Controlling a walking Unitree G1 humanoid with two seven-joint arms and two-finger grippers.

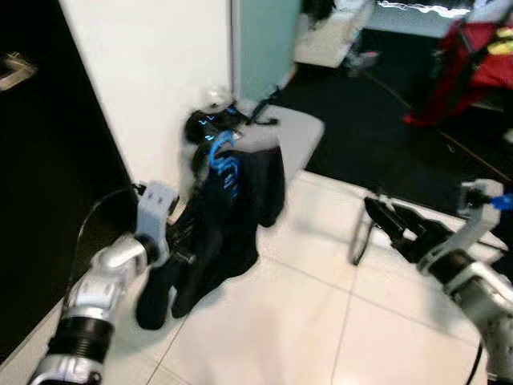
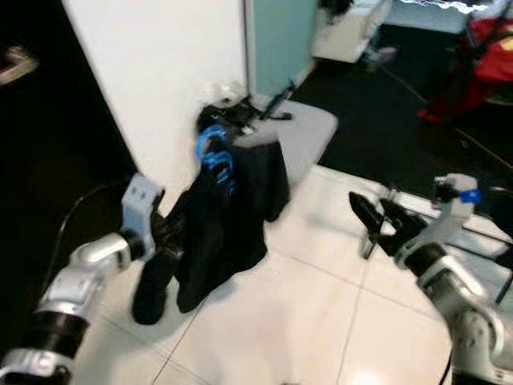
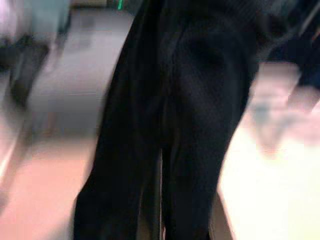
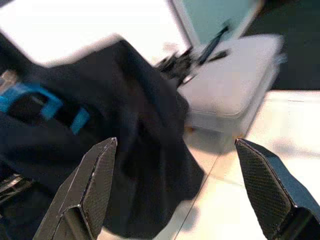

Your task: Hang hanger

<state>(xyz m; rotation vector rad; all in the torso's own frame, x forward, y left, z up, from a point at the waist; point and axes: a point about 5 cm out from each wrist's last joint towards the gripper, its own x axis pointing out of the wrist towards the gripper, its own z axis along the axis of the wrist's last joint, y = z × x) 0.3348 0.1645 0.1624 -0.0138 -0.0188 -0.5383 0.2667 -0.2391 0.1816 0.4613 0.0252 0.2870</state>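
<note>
A black garment (image 1: 232,208) hangs down in front of the white wall (image 1: 152,80), with a blue hanger (image 1: 220,156) at its top. It is held up by my left gripper in front of a grey bench (image 1: 296,132). My left gripper (image 1: 180,241) is at the garment's lower left side, holding the dark cloth, and the black cloth (image 3: 190,125) hangs close in front of the left wrist camera. My right gripper (image 1: 393,223) is out to the right over the tiles, open and holding nothing. In the right wrist view its fingers (image 4: 85,195) stand wide apart, pointing at the garment (image 4: 130,150) and the grey bench (image 4: 235,85).
A black door (image 1: 40,176) stands at the left beside the wall. A thin metal loop (image 1: 361,237) stands on the white tiles just left of my right gripper. Dark flooring (image 1: 377,120) and a red object (image 1: 473,56) lie further back right. The views are blurred.
</note>
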